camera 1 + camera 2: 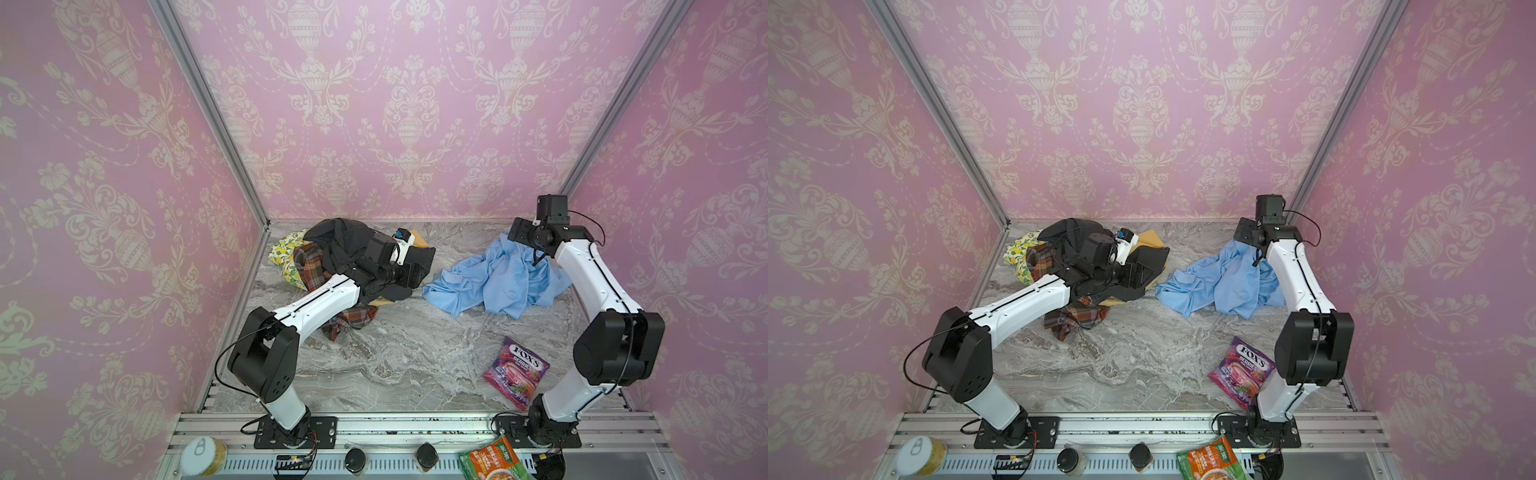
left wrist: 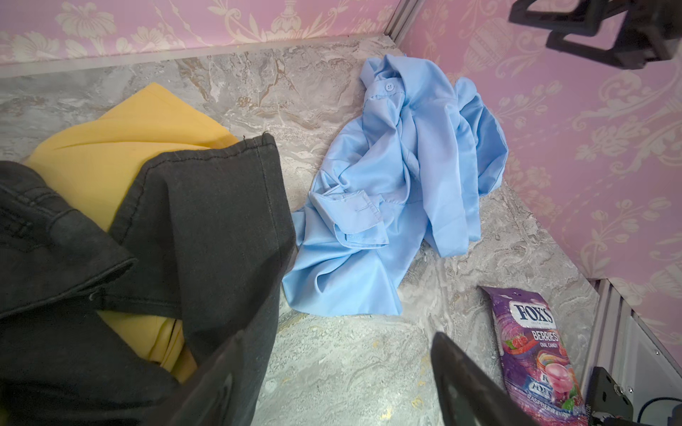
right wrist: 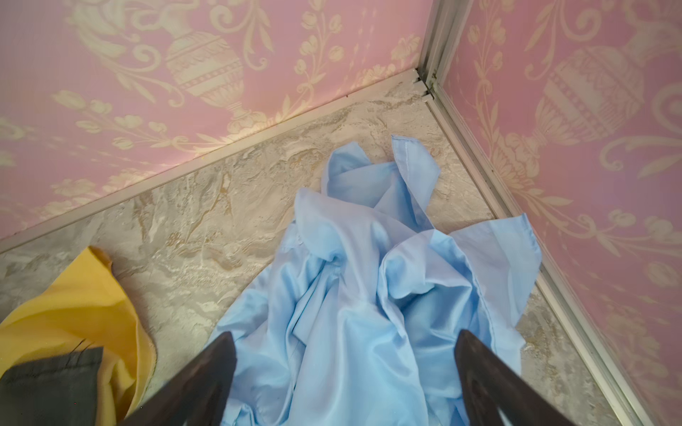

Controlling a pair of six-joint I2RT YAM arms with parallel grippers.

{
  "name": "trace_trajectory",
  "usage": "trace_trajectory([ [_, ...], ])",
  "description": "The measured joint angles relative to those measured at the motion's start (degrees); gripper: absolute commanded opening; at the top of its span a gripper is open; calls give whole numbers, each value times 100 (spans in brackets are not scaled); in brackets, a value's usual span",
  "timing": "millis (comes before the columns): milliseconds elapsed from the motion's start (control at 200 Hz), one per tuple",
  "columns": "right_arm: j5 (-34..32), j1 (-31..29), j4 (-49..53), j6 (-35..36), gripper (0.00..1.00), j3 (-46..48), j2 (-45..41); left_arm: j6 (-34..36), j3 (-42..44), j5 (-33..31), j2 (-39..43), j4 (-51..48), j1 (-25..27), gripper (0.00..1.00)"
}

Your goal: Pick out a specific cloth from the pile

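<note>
A metal front rail [image 1: 415,428] lies nearest, with a can [image 1: 203,457] and a green packet [image 1: 492,461] in front of it. Just past the rail lies the candy bag [image 1: 516,371], flat on the marble table [image 1: 395,365]. Left of the candy bag and beyond it the table is bare and wide, the largest open room in both top views.

Farther back and well left of the candy bag sits the pile [image 1: 332,257]. A plaid cloth [image 1: 349,322] trails toward the front, a black garment [image 2: 192,228] lies over a yellow cloth [image 2: 121,147], and a lemon-print cloth [image 1: 282,249] is on the far left. The left gripper [image 2: 337,337] hangs at the pile's edge on the candy bag's side with its jaws wide and nothing between them.

Straight beyond the candy bag, across a strip of bare table, the blue shirt [image 1: 498,278] lies crumpled and apart from the pile. Its near corner lies just beside the black garment; whether they touch cannot be told. Its long axis runs across the table, from that corner to the right wall [image 1: 685,208]. Its buttoned collar points at the back wall [image 1: 415,124], its cuff at the pile. A thin margin of table separates it from the back wall. The right gripper [image 3: 345,335] hangs above its far end, jaws spread wide and gripping nothing.
</note>
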State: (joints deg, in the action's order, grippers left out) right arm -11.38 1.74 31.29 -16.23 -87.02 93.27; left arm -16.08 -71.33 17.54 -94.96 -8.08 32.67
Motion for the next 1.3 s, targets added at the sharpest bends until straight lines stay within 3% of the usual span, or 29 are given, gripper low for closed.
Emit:
trace_trajectory([
  [220,466,-916,-697,706,95,1733,-1008,-35,90,-114,382,-651,0,82],
  [395,1213,-1541,-968,1108,95,2441,-1073,42,90,-164,944,-1244,0,82],
  [605,1639,-2197,-1093,1631,95,2299,-332,313,90,-162,1421,-1801,0,83],
  [1061,1751,-2441,-1025,2076,92,1373,1307,616,90,-164,1580,-2118,-74,83],
  [1186,1818,-2476,-874,2094,85,1176,1639,616,111,-164,1580,-2039,-118,82],
  [1301,1845,-2474,-640,2098,73,898,1895,616,111,-164,1580,-1980,-177,82],
])
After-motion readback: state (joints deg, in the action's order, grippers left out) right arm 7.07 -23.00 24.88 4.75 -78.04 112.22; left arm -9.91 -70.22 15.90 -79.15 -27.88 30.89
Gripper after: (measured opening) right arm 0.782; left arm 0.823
